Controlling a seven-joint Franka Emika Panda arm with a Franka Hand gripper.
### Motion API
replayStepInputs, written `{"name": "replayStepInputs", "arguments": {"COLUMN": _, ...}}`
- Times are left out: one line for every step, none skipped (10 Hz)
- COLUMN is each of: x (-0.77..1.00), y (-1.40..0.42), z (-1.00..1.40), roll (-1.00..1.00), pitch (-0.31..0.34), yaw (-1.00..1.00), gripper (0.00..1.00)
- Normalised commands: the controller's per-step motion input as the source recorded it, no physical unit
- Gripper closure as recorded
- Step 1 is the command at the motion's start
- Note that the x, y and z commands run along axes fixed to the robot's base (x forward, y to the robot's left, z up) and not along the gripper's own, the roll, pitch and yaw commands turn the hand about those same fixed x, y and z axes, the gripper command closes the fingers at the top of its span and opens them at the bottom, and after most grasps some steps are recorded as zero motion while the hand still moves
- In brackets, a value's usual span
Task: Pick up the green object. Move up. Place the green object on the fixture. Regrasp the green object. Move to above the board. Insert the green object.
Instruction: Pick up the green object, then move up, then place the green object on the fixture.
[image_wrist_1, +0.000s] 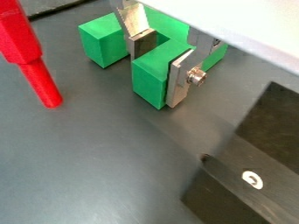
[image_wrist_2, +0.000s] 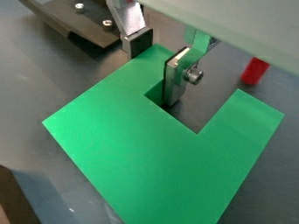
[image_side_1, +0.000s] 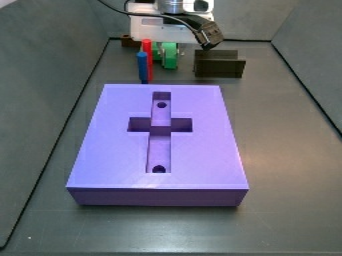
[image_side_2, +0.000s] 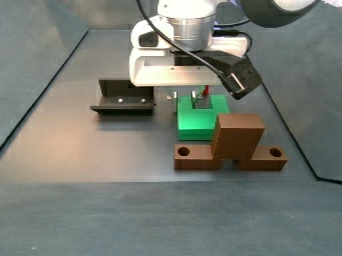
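Gripper (image_wrist_1: 160, 63) low over the green block (image_wrist_1: 142, 63) on the floor, jaws closed on one prong: one finger (image_wrist_2: 177, 77) in the notch, its mate outside. Already pinching. Fixture (image_side_2: 122, 98) just beside; purple board (image_side_1: 160, 140) well apart.

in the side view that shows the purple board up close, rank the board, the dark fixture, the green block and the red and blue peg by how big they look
1. Board, by far; being nearest the camera exaggerates it.
2. Fixture.
3. Green block and red-and-blue peg: too alike to rank, and the gripper hides part of the block.
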Motion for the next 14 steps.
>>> {"name": "replayStepInputs", "arguments": {"x": 0.00, "y": 0.00, "z": 0.00, "roll": 0.00, "pitch": 0.000, "yaw": 0.00, "gripper": 1.00}}
{"name": "replayStepInputs", "arguments": {"x": 0.00, "y": 0.00, "z": 0.00, "roll": 0.00, "pitch": 0.000, "yaw": 0.00, "gripper": 1.00}}
{"name": "replayStepInputs", "arguments": {"x": 0.00, "y": 0.00, "z": 0.83, "roll": 0.00, "pitch": 0.000, "yaw": 0.00, "gripper": 1.00}}
{"name": "replayStepInputs", "arguments": {"x": 0.04, "y": -0.02, "z": 0.82, "roll": 0.00, "pitch": -0.009, "yaw": -0.02, "gripper": 1.00}}
{"name": "replayStepInputs", "arguments": {"x": 0.01, "y": -0.02, "z": 0.60, "roll": 0.00, "pitch": 0.029, "yaw": -0.02, "gripper": 1.00}}
{"name": "replayStepInputs", "arguments": {"x": 0.03, "y": 0.00, "z": 0.22, "roll": 0.02, "pitch": 0.010, "yaw": -0.01, "gripper": 1.00}}
{"name": "replayStepInputs", "arguments": {"x": 0.00, "y": 0.09, "z": 0.00, "roll": 0.00, "pitch": 0.000, "yaw": 0.00, "gripper": 1.00}}
{"name": "replayStepInputs", "arguments": {"x": -0.05, "y": 0.07, "z": 0.00, "roll": 0.00, "pitch": 0.000, "yaw": -0.18, "gripper": 1.00}}
{"name": "replayStepInputs", "arguments": {"x": 0.44, "y": -0.13, "z": 0.53, "roll": -0.43, "pitch": 0.294, "yaw": -0.38, "gripper": 1.00}}
{"name": "replayStepInputs", "arguments": {"x": 0.53, "y": -0.26, "z": 0.72, "roll": -0.81, "pitch": 0.326, "yaw": -0.42, "gripper": 1.00}}
{"name": "replayStepInputs", "arguments": {"x": 0.44, "y": -0.29, "z": 0.63, "roll": -0.91, "pitch": 0.129, "yaw": -0.38, "gripper": 1.00}}
{"name": "replayStepInputs", "arguments": {"x": 0.35, "y": -0.21, "z": 0.47, "roll": -1.00, "pitch": 0.000, "yaw": -0.34, "gripper": 1.00}}
{"name": "replayStepInputs", "arguments": {"x": 0.32, "y": -0.11, "z": 0.32, "roll": -1.00, "pitch": -0.020, "yaw": -0.30, "gripper": 1.00}}
{"name": "replayStepInputs", "arguments": {"x": 0.34, "y": -0.09, "z": 0.29, "roll": -1.00, "pitch": -0.074, "yaw": -0.28, "gripper": 1.00}}
